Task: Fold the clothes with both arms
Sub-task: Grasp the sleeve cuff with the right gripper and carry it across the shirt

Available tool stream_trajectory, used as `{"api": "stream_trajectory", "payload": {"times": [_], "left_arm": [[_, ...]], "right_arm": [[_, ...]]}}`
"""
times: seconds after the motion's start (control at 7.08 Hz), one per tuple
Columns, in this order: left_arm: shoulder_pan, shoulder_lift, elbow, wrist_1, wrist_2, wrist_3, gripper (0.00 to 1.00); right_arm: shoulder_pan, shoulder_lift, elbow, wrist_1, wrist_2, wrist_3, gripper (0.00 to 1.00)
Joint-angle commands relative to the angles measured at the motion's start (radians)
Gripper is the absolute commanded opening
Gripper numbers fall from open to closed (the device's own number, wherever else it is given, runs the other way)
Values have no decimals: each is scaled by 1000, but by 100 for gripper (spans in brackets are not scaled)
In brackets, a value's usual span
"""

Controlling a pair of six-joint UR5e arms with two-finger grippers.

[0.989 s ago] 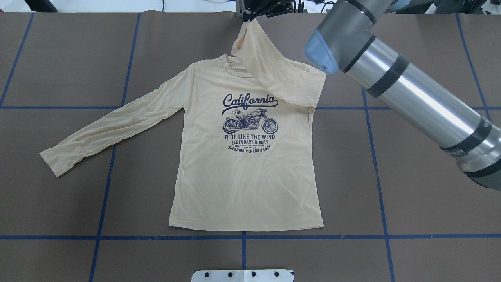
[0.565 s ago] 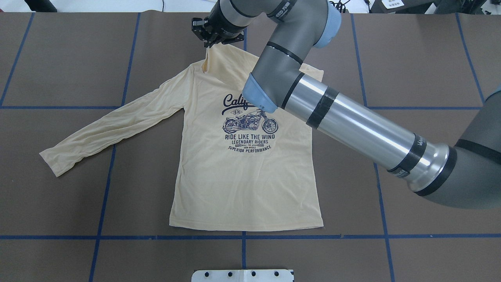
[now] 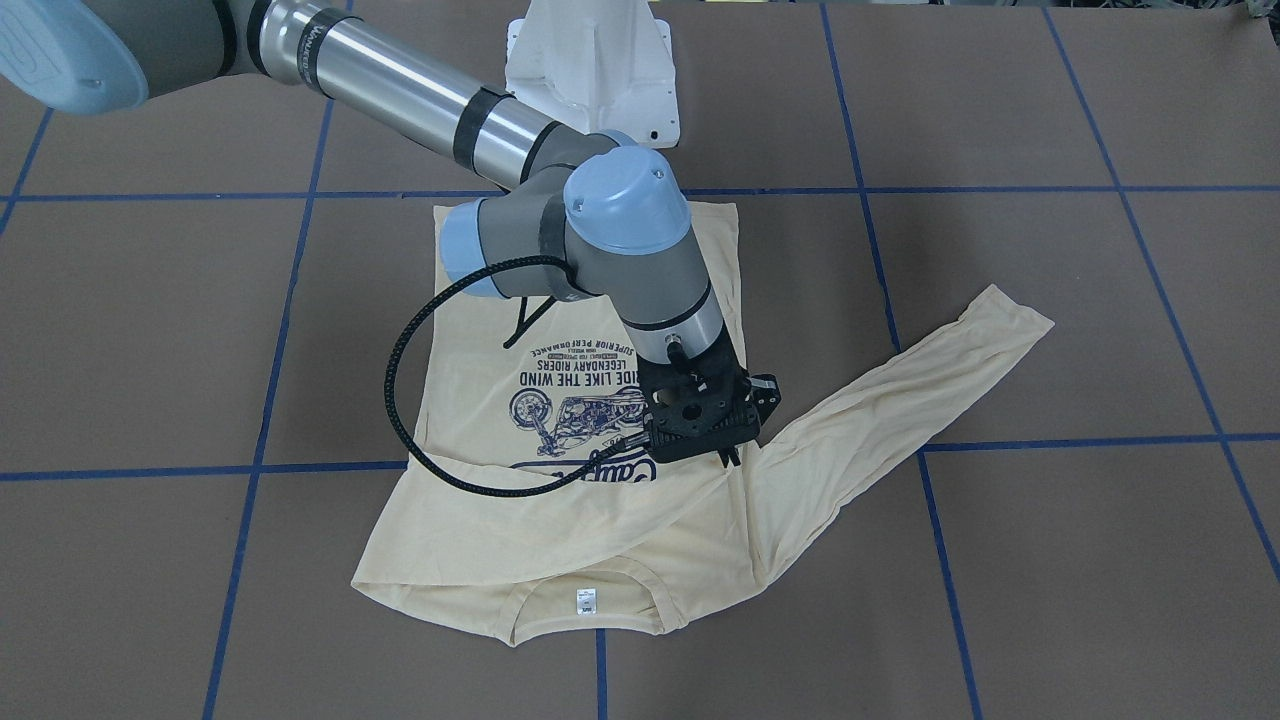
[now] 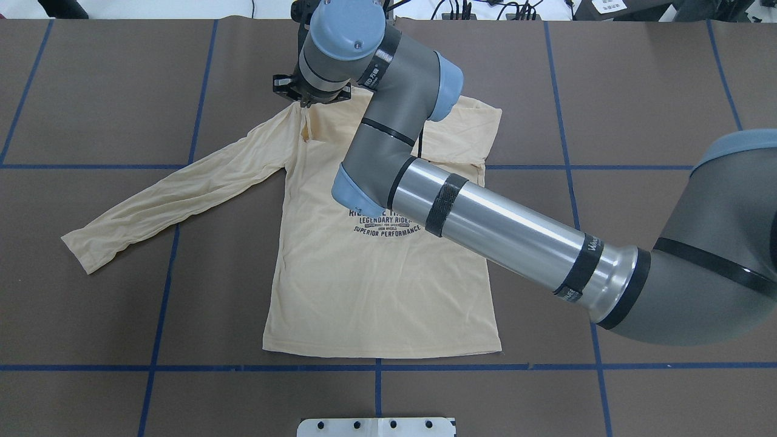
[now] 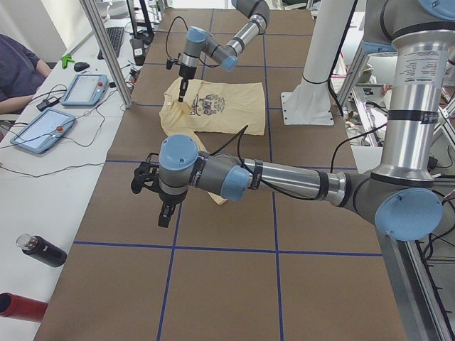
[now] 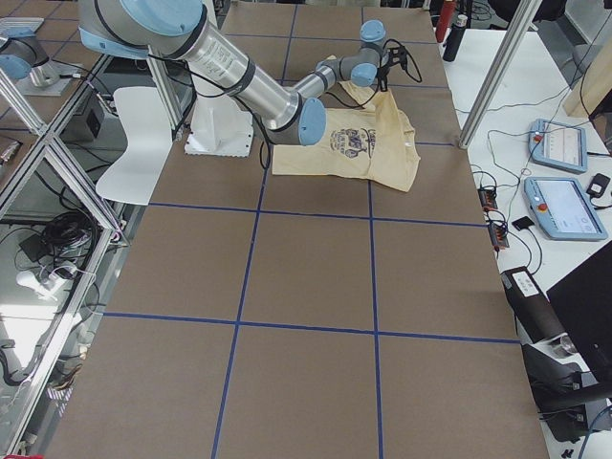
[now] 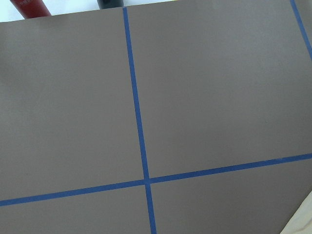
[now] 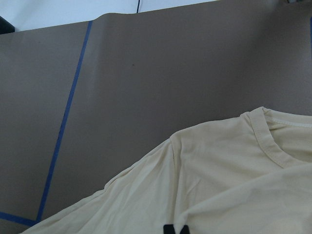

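Note:
The cream-yellow long-sleeved shirt (image 4: 376, 291) lies flat, print up, with its white neck label (image 3: 585, 600) showing. One sleeve (image 4: 170, 200) stretches out over the table. The other sleeve is folded across the chest and covers part of the "California" print. My right gripper (image 4: 306, 103) points down at the shoulder next to the outstretched sleeve and is shut on the folded sleeve's end (image 3: 728, 458). My left gripper (image 5: 165, 213) hangs over bare table beyond the outstretched sleeve. It shows only in the exterior left view, and it is wide open.
The brown table is marked with blue tape lines (image 4: 376, 367). The white pedestal (image 3: 590, 70) stands at the robot's side. A black bottle (image 5: 43, 250), a red bottle (image 5: 18, 307) and tablets (image 5: 44, 129) lie on the white bench, where a person (image 5: 14, 71) sits.
My right arm has swung across and down, from beyond the collar to the opposite shoulder. It has dragged the held sleeve over the chest, so the sleeve now lies on the shirt.

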Motion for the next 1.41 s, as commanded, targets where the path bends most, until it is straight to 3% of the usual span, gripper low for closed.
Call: {"api": "stream_trajectory", "payload": {"times": [0.0,0.57,0.71,0.99,1.13,1.27], "left_arm": [[2,-1,3,0,0,1,100],[17,-16,8,-5,-2,-57,100],[61,-14,5,-73,-6,-166,100],[180,18,5,-316,7,-489,100],[230,51,5,-430,26,-607,100],[323,90,-7,-540,112,-756,100]], "right_arm": [[-10,16,-45,85,-22,6,98],[-2,16,-39,25,-31,99,100],[5,-4,20,-27,-26,134,100],[25,-146,263,-244,1,125,100],[37,-189,321,-306,29,104,100],[63,-249,408,-398,67,52,100]]}}
